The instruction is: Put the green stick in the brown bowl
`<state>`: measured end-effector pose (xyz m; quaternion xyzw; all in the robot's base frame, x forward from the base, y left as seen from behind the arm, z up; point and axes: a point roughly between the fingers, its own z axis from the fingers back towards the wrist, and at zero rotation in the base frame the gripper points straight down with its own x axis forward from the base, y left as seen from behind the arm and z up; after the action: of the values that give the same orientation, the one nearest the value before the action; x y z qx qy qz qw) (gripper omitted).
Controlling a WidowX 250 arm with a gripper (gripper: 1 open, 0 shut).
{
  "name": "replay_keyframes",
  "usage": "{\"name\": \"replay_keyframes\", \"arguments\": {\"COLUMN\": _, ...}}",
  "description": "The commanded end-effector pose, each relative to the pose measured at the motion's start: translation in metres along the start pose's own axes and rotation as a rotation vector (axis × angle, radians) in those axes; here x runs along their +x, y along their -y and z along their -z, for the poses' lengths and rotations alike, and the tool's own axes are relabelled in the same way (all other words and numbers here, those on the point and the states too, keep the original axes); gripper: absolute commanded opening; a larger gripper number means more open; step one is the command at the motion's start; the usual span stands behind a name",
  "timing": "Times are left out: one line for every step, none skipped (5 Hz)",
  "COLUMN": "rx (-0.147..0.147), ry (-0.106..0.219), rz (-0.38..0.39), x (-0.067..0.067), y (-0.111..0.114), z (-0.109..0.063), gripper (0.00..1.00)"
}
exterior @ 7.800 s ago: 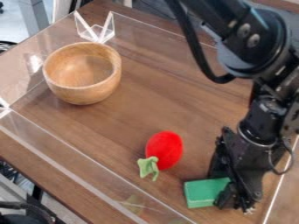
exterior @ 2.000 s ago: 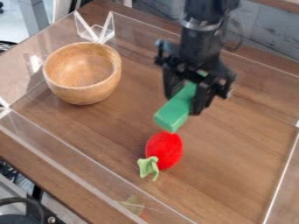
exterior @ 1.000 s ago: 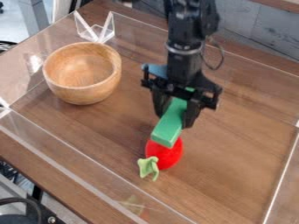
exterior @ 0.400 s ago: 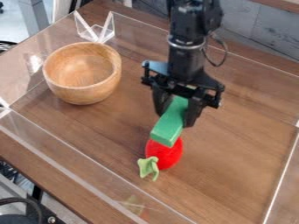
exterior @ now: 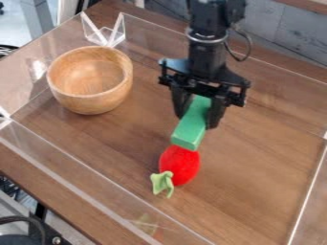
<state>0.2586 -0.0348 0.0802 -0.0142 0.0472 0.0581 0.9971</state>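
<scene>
The gripper [exterior: 205, 107] pointed straight down over the middle of the table, its black jaws closed on the upper end of the green stick [exterior: 192, 127], which hung tilted from them with its lower end just above the red strawberry toy [exterior: 182, 164] — whether the two touched could not be told from this view. Holding the stick by one end left most of its length hanging below the jaws, a grip that looked suited to lowering it into a container, though the tilt suggested it could swing or catch on a rim. The brown bowl [exterior: 90, 78] sat upright and empty well apart from the gripper, toward the left rear of the surface, so the carry across seemed the step at hand and the task was judged roughly midway: stick lifted, not yet delivered. The strawberry toy lay on its side with its pale green leafy stem toward the near edge, directly below the stick and so a possible thing to snag if the arm dipped. The dark wood-grain tabletop [exterior: 274, 182] was fenced by clear plastic walls [exterior: 71, 167] — low barriers that probably kept loose objects from rolling off. Behind the bowl stood a folded clear piece [exterior: 102, 29]; the room beyond was blurred and showed little.
</scene>
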Motion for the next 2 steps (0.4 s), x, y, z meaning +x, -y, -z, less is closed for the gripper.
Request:
{"name": "replay_keyframes", "arguments": {"rx": -0.016, "ry": 0.049, "rz": -0.026, "x": 0.0207, "y": 0.0067, "z": -0.0081, "gripper": 0.0}}
{"name": "replay_keyframes", "arguments": {"rx": -0.02, "ry": 0.046, "rz": -0.007, "x": 0.0251, "y": -0.0015, "z": -0.0136, "gripper": 0.0}}
